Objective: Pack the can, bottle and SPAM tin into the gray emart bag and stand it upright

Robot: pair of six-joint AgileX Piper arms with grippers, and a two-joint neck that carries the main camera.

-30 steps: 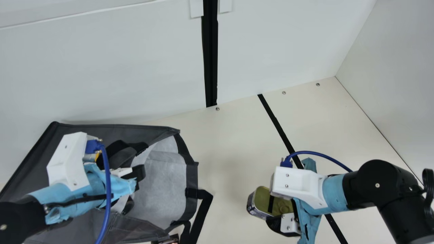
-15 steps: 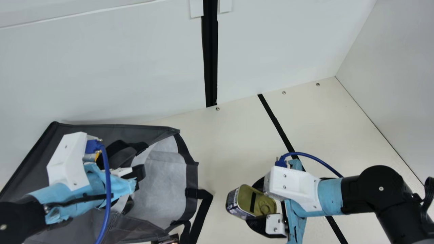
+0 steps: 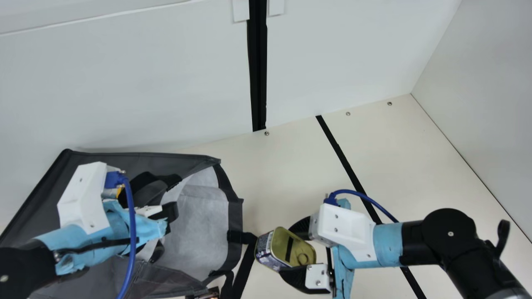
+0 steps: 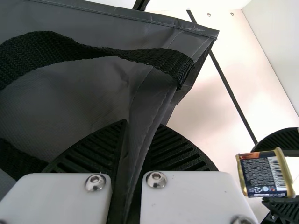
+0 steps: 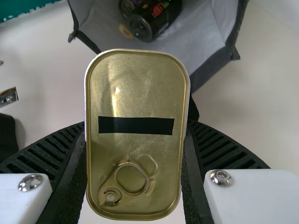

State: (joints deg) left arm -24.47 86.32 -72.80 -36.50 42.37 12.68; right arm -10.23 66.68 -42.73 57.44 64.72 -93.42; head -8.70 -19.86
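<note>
Tabletop point(image 3: 291, 174), cream: under and around the gray emart bag, the landmark for all entries.

Gray emart bag point(image 3: 187, 160): one, lying on its side, mouth open, pale lining showing. Soft, limp cloth, likely to fold; best held by a doubled edge beside the mouth.

Left gripper point(image 4: 142, 124): at the bag, clenched on a fold of its cloth.

Right gripper point(image 3: 289, 250): just outside the bag's mouth, grasping the SPAM tin across its narrow width.

SPAM tin point(image 3: 291, 247): one, just outside the bag's mouth, beside its black strap point(image 3: 245, 257). Rigid, probably fairly heavy for its bulk, its smooth metal apt to slip; the flat long sides are the sound hold, well down from the rim. Next, presumably, into the mouth.

Dark cylinders point(image 5: 156, 21): two, inside the bag, probably the can and bottle; likely to roll if nudged.

Ring-pull point(image 5: 112, 195): on the tin's lid, facing away from the bag; best left untouched.
</note>
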